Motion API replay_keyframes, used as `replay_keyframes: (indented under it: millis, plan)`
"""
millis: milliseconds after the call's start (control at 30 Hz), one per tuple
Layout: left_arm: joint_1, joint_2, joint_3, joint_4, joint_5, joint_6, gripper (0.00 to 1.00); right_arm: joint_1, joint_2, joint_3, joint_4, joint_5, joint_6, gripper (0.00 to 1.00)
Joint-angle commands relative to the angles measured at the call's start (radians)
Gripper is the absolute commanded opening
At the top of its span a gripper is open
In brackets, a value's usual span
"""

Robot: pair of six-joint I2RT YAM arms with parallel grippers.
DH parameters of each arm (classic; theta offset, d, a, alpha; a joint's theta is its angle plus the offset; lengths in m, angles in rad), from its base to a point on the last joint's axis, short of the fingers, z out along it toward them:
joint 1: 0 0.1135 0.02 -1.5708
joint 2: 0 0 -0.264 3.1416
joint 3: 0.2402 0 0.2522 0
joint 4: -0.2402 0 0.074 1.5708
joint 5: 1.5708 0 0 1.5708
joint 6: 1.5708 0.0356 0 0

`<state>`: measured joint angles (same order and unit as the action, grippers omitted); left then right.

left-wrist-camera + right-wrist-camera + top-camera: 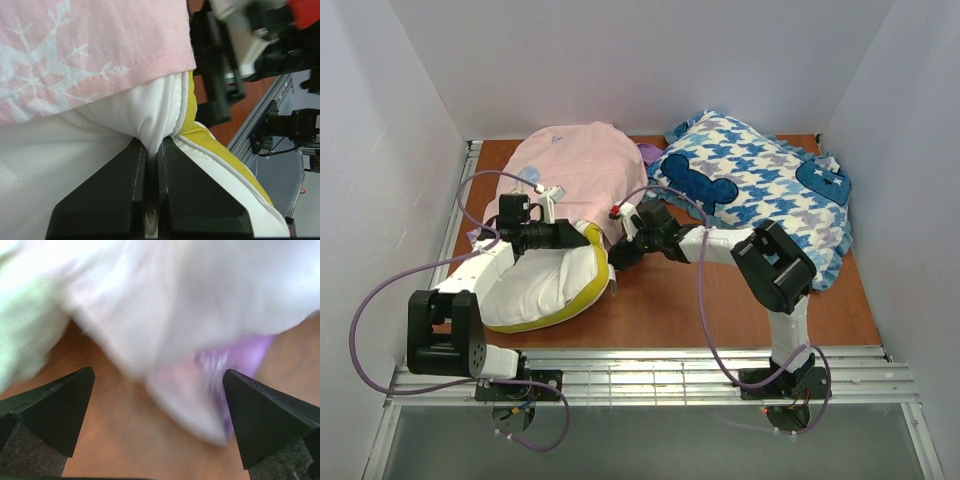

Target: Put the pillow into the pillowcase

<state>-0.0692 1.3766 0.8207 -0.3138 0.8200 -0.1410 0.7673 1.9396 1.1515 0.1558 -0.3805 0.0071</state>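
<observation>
**Item 1.** We list a flat rectangular white pillow with a yellow side edge. It lies on the near left part of the brown wooden table. Its far end is tucked under the pillowcase, and its near part lies bare beneath the left arm.

**Item 2.** We list a large thin fabric pillowcase, pale pink face up and printed with white snowflakes. It is spread at the far left of the table, with its stitched hem draped across the pillow's far end. A sliver of its purple face shows at its right edge, just beside the cushion.

**Item 3.** We list the left gripper, black, with two fingers. We record it pinched tight on a fold of the pillow's white cloth, just beside the yellow edge and close under the pink hem.

**Item 4.** We list the right gripper, black. We record its jaws spread wide and holding nothing. Pale cloth with a purple patch lies ahead of the tips, but it is blurred, and we cannot tell whether either tip touches it.

**Item 5.** We list a blue-and-white houndstooth cushion with a blue mouse-head patch and a frilled border. It sits at the far right of the table, and the right arm's elbow hangs over its near edge.

**Item 6.** We list purple cables, looped from both arm bases.
</observation>
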Motion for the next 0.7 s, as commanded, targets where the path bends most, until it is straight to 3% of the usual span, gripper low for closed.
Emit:
replay_keyframes:
  millis: [0, 33, 100, 133, 200, 233, 333, 367, 400, 500, 567, 667]
  plan:
    - [0.014, -0.001, 0.083, 0.044, 0.097, -0.038, 0.00, 0.023, 0.117, 0.121, 0.050, 0.132, -0.067, 0.95]
    - [0.020, 0.004, 0.092, 0.045, 0.096, -0.046, 0.00, 0.021, 0.137, 0.144, 0.033, 0.137, -0.061, 0.90]
    - [0.054, 0.013, 0.116, 0.061, 0.110, -0.092, 0.00, 0.012, 0.159, 0.186, -0.001, 0.091, -0.053, 0.45]
    - [0.068, 0.010, 0.124, 0.071, 0.110, -0.117, 0.00, -0.006, 0.148, 0.188, -0.001, 0.048, -0.030, 0.02]
    - [0.119, -0.023, 0.164, 0.128, 0.070, -0.160, 0.00, -0.026, 0.050, 0.182, -0.002, -0.091, 0.089, 0.01]
    - [0.123, -0.045, 0.187, 0.146, 0.033, -0.151, 0.00, -0.040, 0.003, 0.172, 0.002, -0.236, 0.131, 0.01]
    - [0.086, -0.155, 0.261, 0.157, -0.125, -0.045, 0.00, -0.027, -0.223, 0.131, 0.021, -0.426, 0.263, 0.01]
    - [0.025, -0.193, 0.262, 0.131, -0.234, 0.025, 0.00, -0.016, -0.310, 0.110, 0.016, -0.448, 0.295, 0.01]
    - [-0.118, -0.203, 0.230, 0.108, -0.462, 0.172, 0.00, -0.011, -0.341, 0.082, 0.008, -0.466, 0.313, 0.01]
    - [-0.292, -0.162, 0.038, 0.136, -0.680, 0.262, 0.00, -0.007, -0.409, -0.085, -0.031, -0.520, 0.317, 0.01]
    - [-0.345, -0.113, -0.032, 0.272, -0.876, 0.270, 0.00, -0.006, -0.407, -0.168, -0.090, -0.549, 0.301, 0.01]
    - [-0.350, 0.045, -0.006, 0.320, -1.010, 0.189, 0.00, -0.005, -0.410, -0.240, -0.117, -0.586, 0.318, 0.01]
